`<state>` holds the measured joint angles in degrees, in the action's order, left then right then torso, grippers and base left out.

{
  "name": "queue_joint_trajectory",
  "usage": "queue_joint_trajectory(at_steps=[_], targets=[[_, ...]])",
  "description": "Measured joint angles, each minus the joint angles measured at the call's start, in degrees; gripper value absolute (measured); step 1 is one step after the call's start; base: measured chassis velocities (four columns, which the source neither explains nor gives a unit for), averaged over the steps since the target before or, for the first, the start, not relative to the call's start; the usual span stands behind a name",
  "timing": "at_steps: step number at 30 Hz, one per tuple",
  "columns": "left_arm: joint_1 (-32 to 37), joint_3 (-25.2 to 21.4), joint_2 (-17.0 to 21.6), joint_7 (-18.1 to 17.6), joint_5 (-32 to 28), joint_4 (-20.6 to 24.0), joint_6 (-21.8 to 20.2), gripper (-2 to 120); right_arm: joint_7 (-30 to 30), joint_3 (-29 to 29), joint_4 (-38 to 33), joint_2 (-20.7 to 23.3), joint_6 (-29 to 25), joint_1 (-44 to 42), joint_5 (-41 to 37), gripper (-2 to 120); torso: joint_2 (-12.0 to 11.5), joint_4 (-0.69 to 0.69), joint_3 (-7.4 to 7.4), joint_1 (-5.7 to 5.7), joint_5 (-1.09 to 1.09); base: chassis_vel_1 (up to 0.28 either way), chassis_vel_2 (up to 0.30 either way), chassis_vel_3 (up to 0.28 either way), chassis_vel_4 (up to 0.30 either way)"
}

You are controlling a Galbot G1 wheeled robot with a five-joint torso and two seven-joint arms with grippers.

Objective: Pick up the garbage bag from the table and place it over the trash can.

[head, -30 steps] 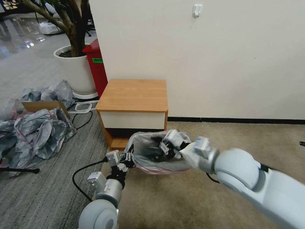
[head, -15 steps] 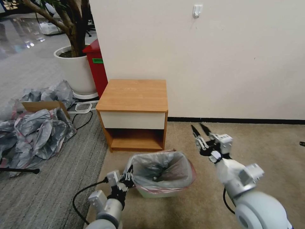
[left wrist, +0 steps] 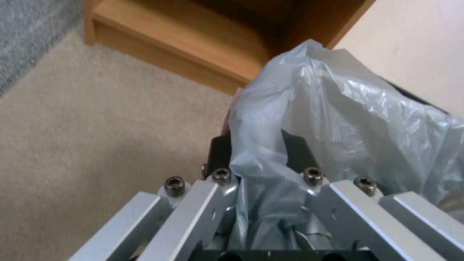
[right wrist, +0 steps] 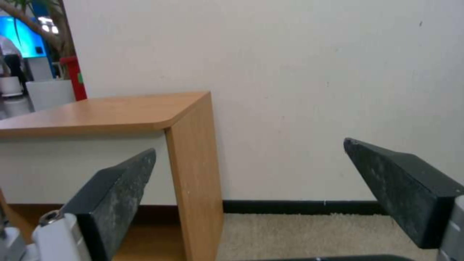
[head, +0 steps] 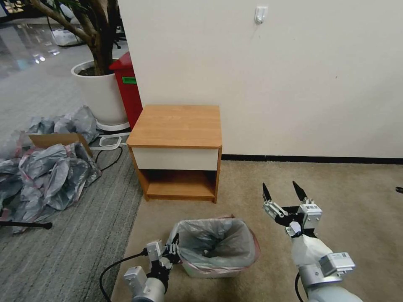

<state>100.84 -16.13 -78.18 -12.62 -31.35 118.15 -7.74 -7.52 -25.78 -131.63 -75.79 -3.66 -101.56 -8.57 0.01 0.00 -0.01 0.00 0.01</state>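
The silver-grey garbage bag (head: 197,241) lines the cream trash can (head: 210,272), its pink rim folded over the can's edge, on the carpet in front of the wooden table (head: 176,126). My left gripper (head: 173,248) is at the can's left rim, shut on the bag's edge. The left wrist view shows the bag's film (left wrist: 338,119) pinched in the left gripper (left wrist: 259,156). My right gripper (head: 281,189) is raised to the right of the can, open and holding nothing. In the right wrist view the right gripper (right wrist: 259,181) faces the wall beside the table.
A heap of grey bags around a cardboard box (head: 50,167) lies on the grey floor at left. A red bin (head: 128,88) and a white plant pot (head: 98,90) stand behind the table. A black cable (head: 109,264) trails by my left arm. Open beige carpet (head: 357,201) lies to the right.
My right gripper has come out of the bag's mouth, swung to the right and opened. The bag-lined can and my left gripper have moved towards me, away from the table.
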Motion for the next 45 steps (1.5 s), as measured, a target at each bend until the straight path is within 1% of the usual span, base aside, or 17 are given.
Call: queue_joint_trajectory(at_steps=[4, 5, 7, 9, 14, 19, 23, 25, 28, 30, 31, 35, 38, 39, 40, 43, 45], targets=[[-0.1, 0.2, 0.0, 0.1, 2.0, -0.2, -0.1, 25, -0.7, 0.7, 0.1, -0.1, -0.2, 0.0, 0.3, 100, 0.0, -0.01, 0.00, 0.00, -0.03, 0.000, 0.000, 0.000, 0.000], [-0.1, 0.2, 0.0, 0.1, 2.0, -0.2, -0.1, 25, -0.7, 0.7, 0.1, -0.1, -0.2, 0.0, 0.3, 100, 0.0, -0.01, 0.00, 0.00, -0.03, 0.000, 0.000, 0.000, 0.000], [0.0, 0.1, 0.0, 0.1, 3.1, -0.2, 0.1, 36, -0.9, 0.7, 0.1, -0.1, -0.3, 0.1, 0.3, 100, 0.0, -0.01, 0.01, 0.00, -0.02, 0.000, 0.000, 0.000, 0.000], [0.0, 0.1, 0.0, 0.1, 3.5, -0.2, 0.3, 38, -1.0, 0.7, 0.0, -0.1, -0.3, 0.2, 0.2, 100, 0.0, -0.01, 0.01, 0.00, -0.02, 0.000, 0.000, 0.000, 0.000], [0.9, 0.2, 0.2, 0.1, 5.3, 1.3, 0.8, 61, -1.6, 0.7, 0.0, -0.1, -0.5, 0.2, 0.1, 100, 0.0, -0.01, 0.00, 0.00, -0.01, 0.000, 0.000, 0.000, 0.000], [1.7, 0.2, 0.4, 0.5, 6.7, 2.1, 1.0, 75, -2.2, 0.9, 0.0, -0.2, -0.5, 0.2, 0.0, 100, 0.0, -0.01, 0.01, 0.00, -0.01, 0.000, 0.000, 0.000, 0.000], [3.2, -0.4, 0.9, 1.7, 7.9, 3.4, 2.5, 94, -2.9, 0.9, -0.1, -0.3, -0.6, 0.1, -0.1, 100, 0.0, -0.01, 0.01, 0.00, -0.01, 0.000, 0.000, 0.000, 0.000], [3.6, -0.5, 1.0, 2.1, 8.2, 3.8, 3.0, 97, -2.9, 0.9, -0.1, -0.3, -0.7, 0.1, -0.1, 100, 0.0, 0.00, 0.01, 0.00, -0.01, 0.000, 0.000, 0.000, 0.000], [5.1, -1.3, 1.2, 3.5, 14.7, 5.4, 8.9, 100, -3.0, 0.8, -0.1, -0.5, -2.1, -0.7, -0.9, 100, 0.0, 0.00, 0.01, 0.00, -0.02, 0.000, 0.000, 0.000, 0.000], [5.3, -1.7, 1.2, 3.6, 16.2, 5.5, 10.2, 100, -2.9, 0.8, -0.1, -0.5, -2.5, -1.1, -1.1, 100, 0.0, 0.00, 0.01, 0.00, -0.02, 0.000, 0.000, 0.000, 0.000], [6.1, -2.9, 1.2, 4.1, 19.7, 6.4, 13.1, 100, -2.7, 0.7, 0.1, -0.6, -3.6, -2.0, -1.7, 100, 0.0, -0.01, 0.01, 0.00, -0.02, 0.000, 0.000, 0.000, 0.000], [9.0, -6.3, 1.2, 5.4, 22.5, 10.0, 16.1, 100, -2.5, -0.1, 1.0, -1.3, -7.9, -4.5, -2.2, 100, 0.0, -0.01, 0.01, 0.00, -0.02, 0.000, 0.000, 0.000, 0.000], [13.1, -12.8, 0.7, 7.7, 25.3, 13.0, 19.6, 100, -2.4, -0.9, 1.5, -2.0, -11.7, -7.8, -3.0, 100, 0.0, 0.00, 0.00, 0.00, -0.02, 0.000, 0.000, 0.000, 0.000], [14.2, -15.2, 0.4, 8.7, 26.3, 13.5, 20.6, 100, -2.1, -1.2, 1.6, -2.2, -12.4, -8.9, -3.3, 100, 0.0, 0.00, 0.00, 0.00, -0.01, 0.000, 0.000, 0.000, 0.000], [14.2, -15.2, 0.4, 8.7, 26.3, 13.5, 20.6, 100, -2.1, -1.2, 1.6, -2.2, -12.4, -8.9, -3.3, 100, 0.0, 0.00, 0.00, 0.00, -0.01, 0.000, 0.000, 0.000, 0.000], [16.8, -21.6, -0.2, 10.9, 27.5, 14.4, 23.0, 100, -0.7, -2.2, 3.1, -2.0, -15.3, -11.7, -3.4, 100, 0.0, 0.00, 0.01, 0.00, -0.02, 0.000, 0.000, 0.000, 0.000], [17.0, -22.1, -0.1, 11.0, 27.5, 14.5, 23.2, 100, -0.6, -2.3, 3.5, -2.0, -15.9, -11.9, -3.4, 100, 0.0, 0.00, 0.00, 0.00, -0.01, 0.000, 0.000, 0.000, 0.000]])
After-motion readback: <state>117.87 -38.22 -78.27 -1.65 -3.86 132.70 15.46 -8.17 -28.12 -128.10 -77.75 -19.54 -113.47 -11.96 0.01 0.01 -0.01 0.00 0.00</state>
